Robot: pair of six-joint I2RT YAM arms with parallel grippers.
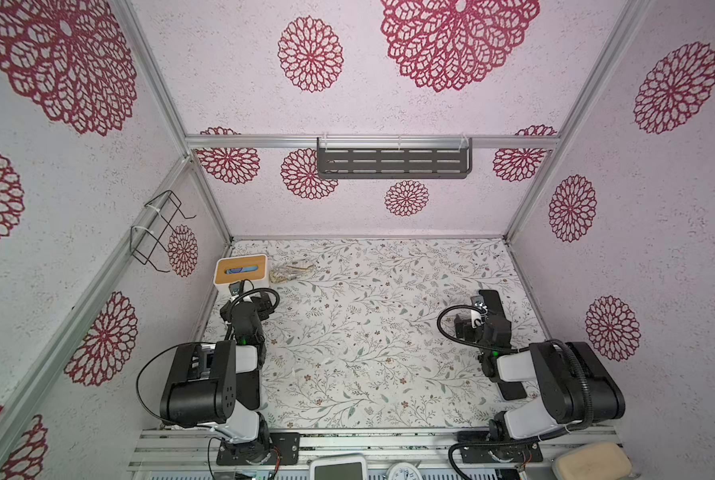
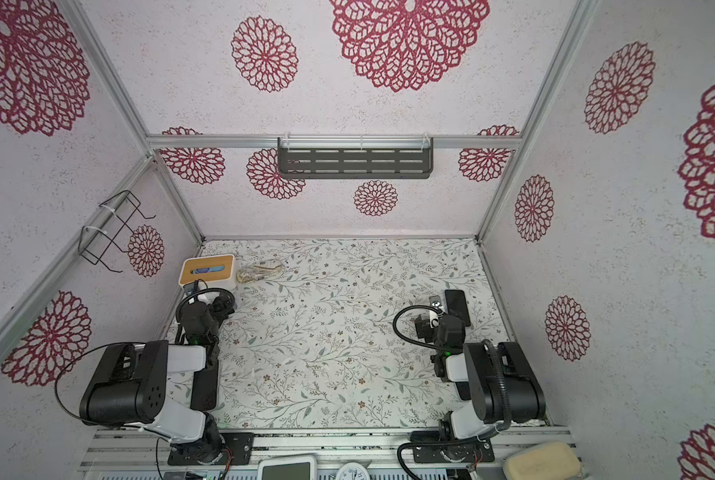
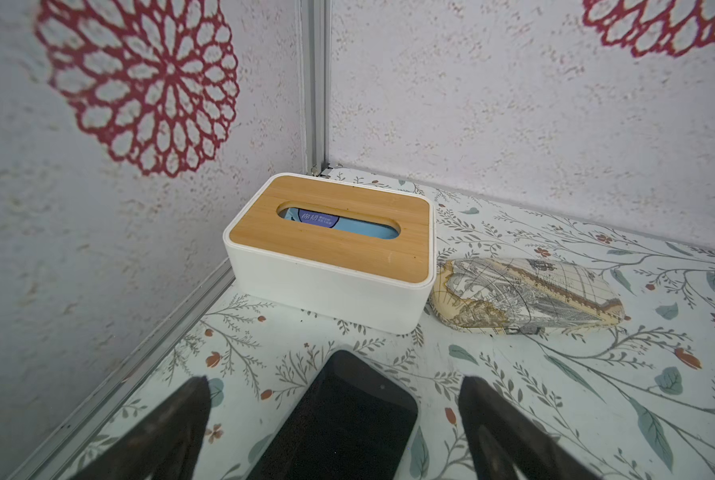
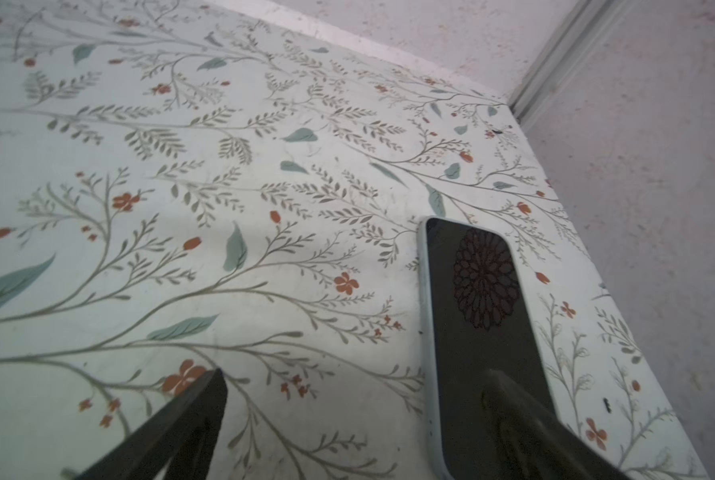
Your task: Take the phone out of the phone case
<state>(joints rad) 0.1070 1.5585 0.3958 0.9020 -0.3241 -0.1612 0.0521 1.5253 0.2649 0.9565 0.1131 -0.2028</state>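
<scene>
Phone (image 4: 484, 316): dark glass face up, seated in a pale phone case (image 4: 423, 291) whose rim shows along one long edge; flat on the desk (image 4: 222, 174), not yet separated. Position: not between the fingers of the right gripper (image 4: 357, 376) but off to its side-wall side. Its near end passes under that side's finger (image 4: 526, 428) and its far end reaches ahead of the fingertips; contact between finger and screen cannot be told. In a top view the phone (image 1: 495, 301) shows just past the same gripper. Right gripper: fingers spread wide, holding nothing. Handling, by judgement: phone stiff, dense for its size, glass slick and breakable; case likely a pliable skin gripping the edges. Best hold looks to be across the two long edges near the middle, with a case corner peeled back by the other arm; pinching the glass face risks slipping. Left gripper (image 3: 335, 380): fingers likewise spread, empty, straddling a black slab (image 3: 339, 424) flat on the desk; phone or bare case, cannot tell. Ahead of that gripper: tissue box (image 3: 330, 253) with wooden lid, in the corner; beside it, touching or nearly so, a patterned pouch (image 3: 526, 295).
</scene>
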